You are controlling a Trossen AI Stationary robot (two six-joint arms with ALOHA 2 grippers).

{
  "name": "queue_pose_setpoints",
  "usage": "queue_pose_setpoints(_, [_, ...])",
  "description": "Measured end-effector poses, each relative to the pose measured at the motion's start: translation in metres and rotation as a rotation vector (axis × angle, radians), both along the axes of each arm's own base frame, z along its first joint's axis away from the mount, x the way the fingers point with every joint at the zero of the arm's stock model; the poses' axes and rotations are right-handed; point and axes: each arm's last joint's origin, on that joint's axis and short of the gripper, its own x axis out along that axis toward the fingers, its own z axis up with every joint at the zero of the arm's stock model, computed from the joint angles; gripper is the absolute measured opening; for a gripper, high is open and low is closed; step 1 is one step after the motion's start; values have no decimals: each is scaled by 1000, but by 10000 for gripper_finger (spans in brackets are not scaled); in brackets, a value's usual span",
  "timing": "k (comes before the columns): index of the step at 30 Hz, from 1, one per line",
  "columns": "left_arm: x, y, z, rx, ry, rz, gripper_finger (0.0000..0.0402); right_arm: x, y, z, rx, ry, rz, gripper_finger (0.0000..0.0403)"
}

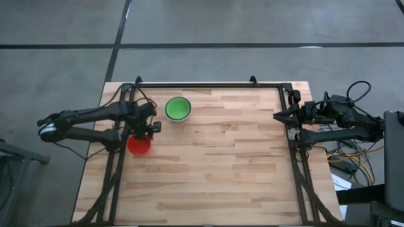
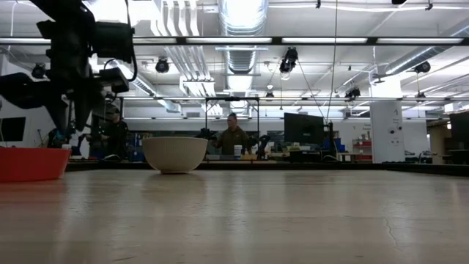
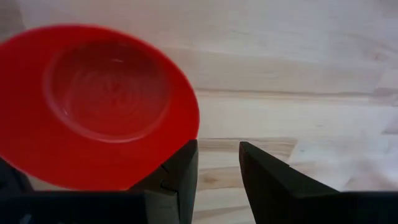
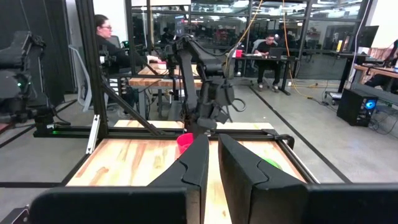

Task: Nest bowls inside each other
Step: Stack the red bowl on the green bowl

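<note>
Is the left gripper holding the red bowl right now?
No, in the left wrist view the left gripper is open and empty, with the red bowl lying beside its fingers.

Both arms (image 1: pixel 95 116) are built of dark, near-black segments, with black cables looped along them. Each gripper (image 3: pixel 217 177) is fitted with flat, matte-black, angular fingers (image 4: pixel 252 171).

Red bowl (image 1: pixel 139 145), green-lined bowl (image 1: pixel 178 108)

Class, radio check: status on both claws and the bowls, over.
Left claw open, over the red bowl, holding nothing. Right claw parked at the table's right edge. Green bowl sits apart in the pale bowl. Path clear.
</note>
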Motion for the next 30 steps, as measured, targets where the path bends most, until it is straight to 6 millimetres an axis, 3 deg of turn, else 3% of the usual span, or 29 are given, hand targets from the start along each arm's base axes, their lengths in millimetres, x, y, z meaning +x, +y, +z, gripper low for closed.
queue_pose_setpoints(30, [12, 0, -25, 50, 113, 77, 122, 0, 0, 0, 0, 0, 0, 34])
